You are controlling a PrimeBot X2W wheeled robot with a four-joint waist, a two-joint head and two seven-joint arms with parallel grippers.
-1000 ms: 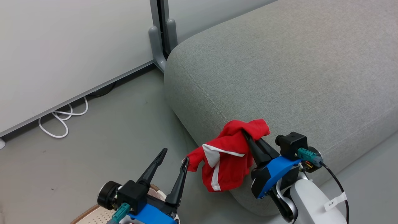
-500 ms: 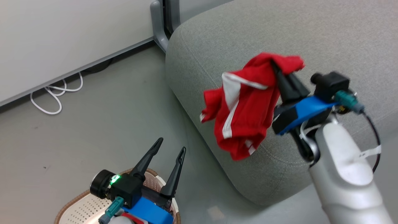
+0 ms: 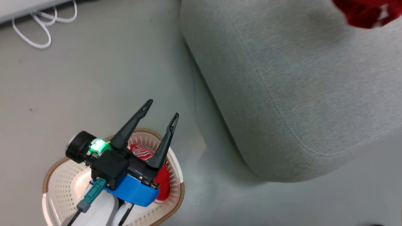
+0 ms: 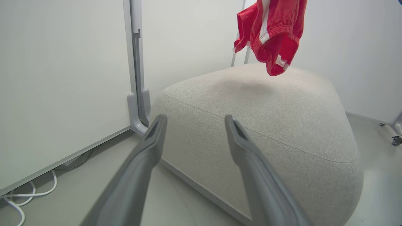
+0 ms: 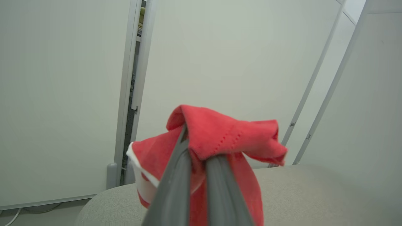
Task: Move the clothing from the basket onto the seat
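My right gripper (image 5: pixel 199 150) is shut on a red garment with white trim (image 5: pixel 226 135), which drapes over its fingers. In the left wrist view this garment (image 4: pixel 273 31) hangs in the air above the light grey seat (image 4: pixel 267 103). Its lower edge (image 3: pixel 367 12) shows at the top right of the head view, over the seat (image 3: pixel 282 78). My left gripper (image 3: pixel 163 109) stands open and holds nothing, just above the cream perforated basket (image 3: pixel 179 188) on the floor. Another red piece of clothing with white stripes (image 3: pixel 142 153) lies inside the basket, partly hidden by my left wrist.
A white cable (image 3: pixel 34 34) loops on the grey floor by the pale partition wall. A grey post with a foot (image 4: pixel 138 103) stands at the seat's far corner. A caster (image 4: pixel 396 139) shows on the floor beyond the seat.
The head camera has tilted down towards the basket. My right gripper has lifted the red garment higher and further over the seat. My left gripper stays open above the basket.
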